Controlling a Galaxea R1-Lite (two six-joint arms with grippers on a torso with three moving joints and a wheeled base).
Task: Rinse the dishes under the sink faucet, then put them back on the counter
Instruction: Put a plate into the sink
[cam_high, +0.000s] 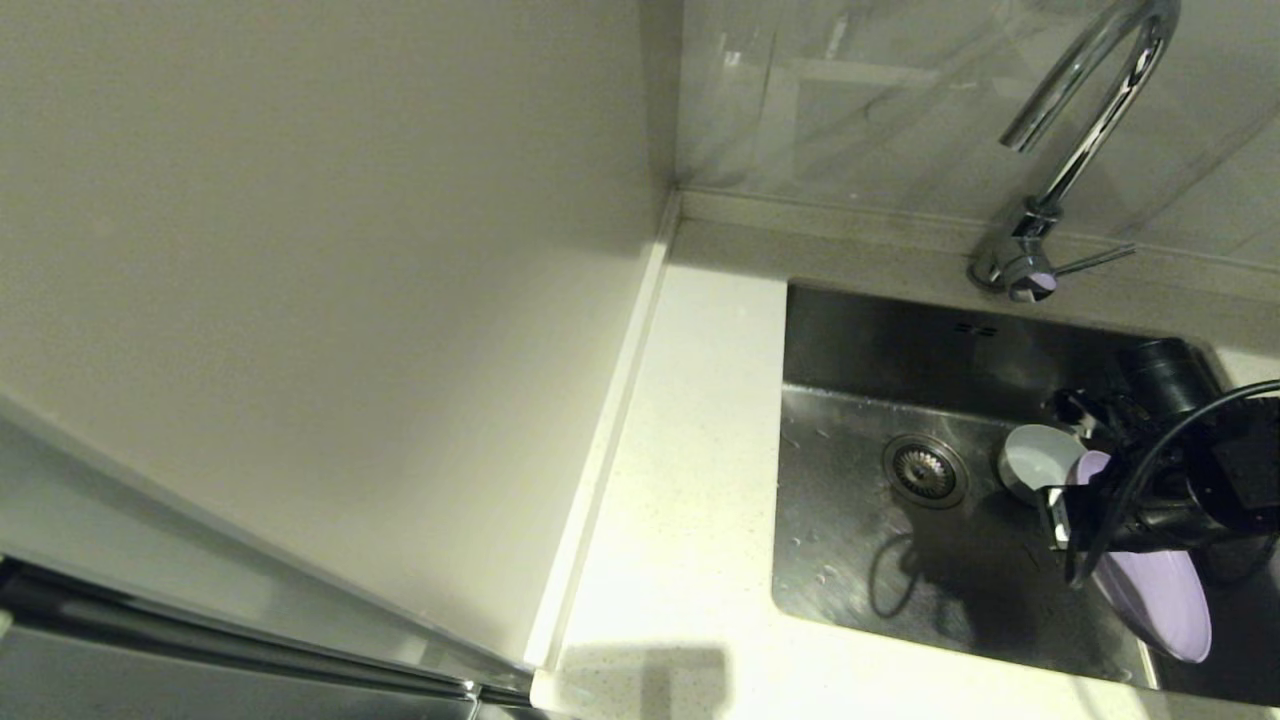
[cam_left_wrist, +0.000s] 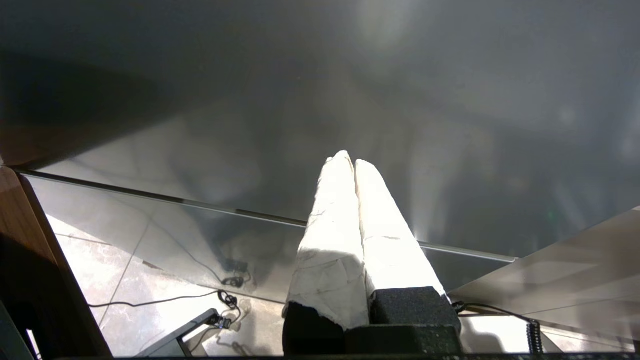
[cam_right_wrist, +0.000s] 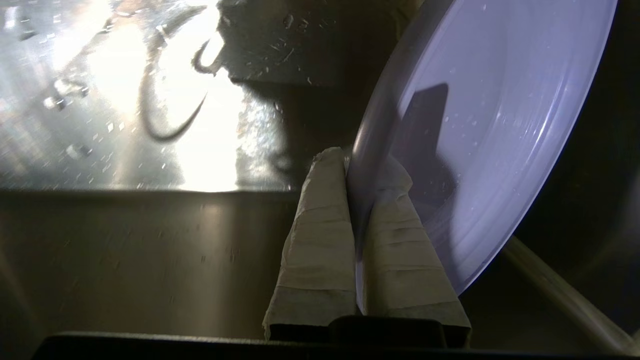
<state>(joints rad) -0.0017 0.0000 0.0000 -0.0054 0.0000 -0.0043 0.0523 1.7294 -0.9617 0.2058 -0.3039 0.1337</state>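
On the left is the white counter, a long bare strip beside the sink. The left gripper is parked away from the work, over the floor, with its 2 padded fingers pressed together on nothing.

Next comes the sink. It has wet drops near the round drain. Just past the drain sits the small pale bowl, down on the sink floor. The faucet curves high above the back edge. I see no water coming out of it.

On the right, the right gripper pinches the rim of the lavender plate. The plate is tipped up on its edge inside the sink, near the right wall.

What could go wrong? The grip is only on a thin bit of rim, and the plate looks wet. A quick swing could make it slip and bang into the sink. The plate could also bump the bowl just beside it, or knock the faucet if lifted too high.
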